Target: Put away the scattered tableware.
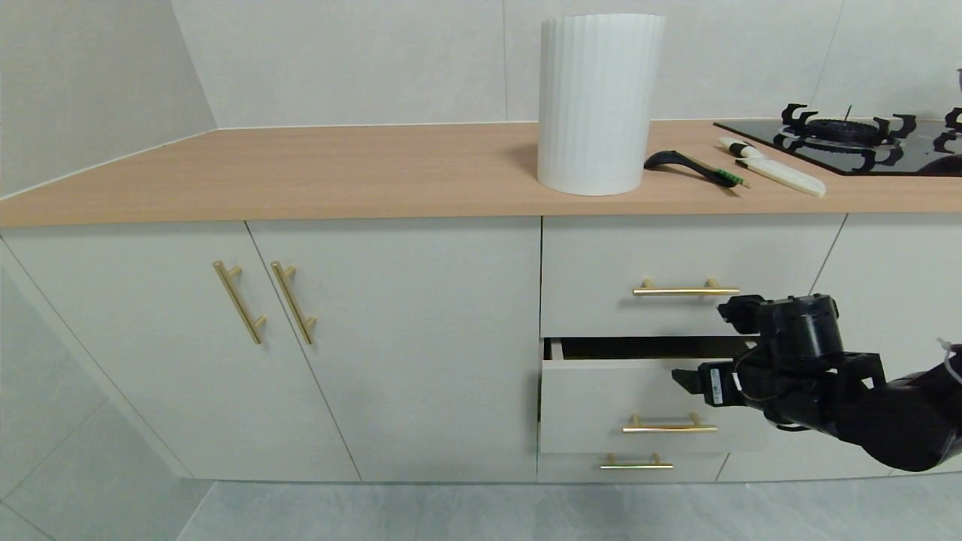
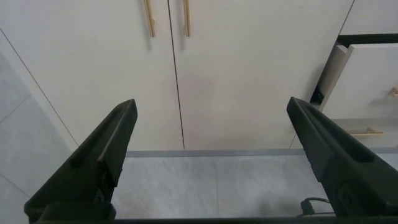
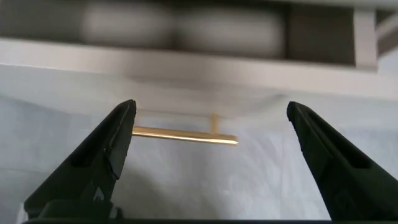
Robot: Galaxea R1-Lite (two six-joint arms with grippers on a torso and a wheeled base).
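Note:
A black spoon (image 1: 680, 164) with a green-tipped handle and a white knife (image 1: 782, 175) lie on the wooden counter (image 1: 338, 169), right of a tall white ribbed container (image 1: 597, 105). Below them, the middle drawer (image 1: 601, 398) stands slightly pulled out. My right gripper (image 1: 706, 344) is open just in front of that drawer, above its gold handle (image 1: 669, 427). In the right wrist view the right gripper (image 3: 210, 109) frames the gold handle (image 3: 185, 134), not touching it. My left gripper (image 2: 211, 106) is open and holds nothing, facing the cabinet doors (image 2: 249, 68) low near the floor.
A black gas hob (image 1: 849, 143) sits at the counter's right end. A closed drawer (image 1: 685, 289) is above the open one and another handle (image 1: 636, 463) below. Two closed doors with gold handles (image 1: 263, 300) are to the left. Grey tiled floor (image 1: 451, 511) lies below.

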